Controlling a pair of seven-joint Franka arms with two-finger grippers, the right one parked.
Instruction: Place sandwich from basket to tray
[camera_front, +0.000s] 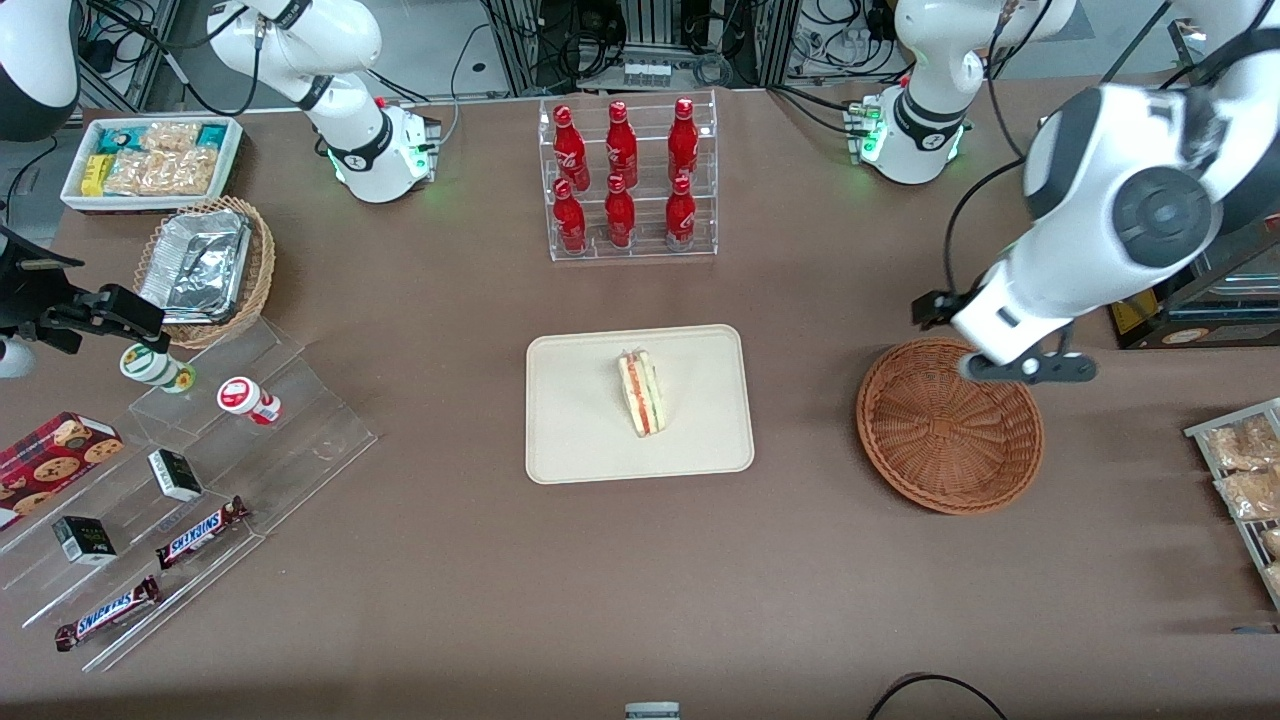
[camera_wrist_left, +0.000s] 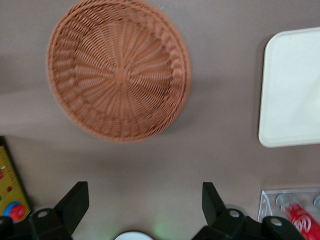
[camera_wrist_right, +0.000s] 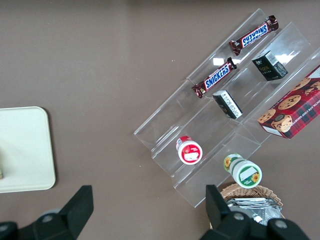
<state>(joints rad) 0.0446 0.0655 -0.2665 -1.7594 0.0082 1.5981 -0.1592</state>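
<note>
One gripper (camera_wrist_left: 142, 210), spread, above basket (camera_wrist_left: 119, 70).

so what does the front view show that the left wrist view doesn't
Only the front view shows the sandwich lying on the tray, plus the whole bottle rack. The left wrist view shows the gripper open, with nothing held, above bare table beside the basket. Both show the empty basket and the tray.

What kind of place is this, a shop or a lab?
Probably a robotics lab staged as a snack counter: cola bottles in a clear rack, Snickers bars on clear steps, cabling by the arm bases. The sandwich lies on the tray; the open gripper hangs above the empty basket.
</note>
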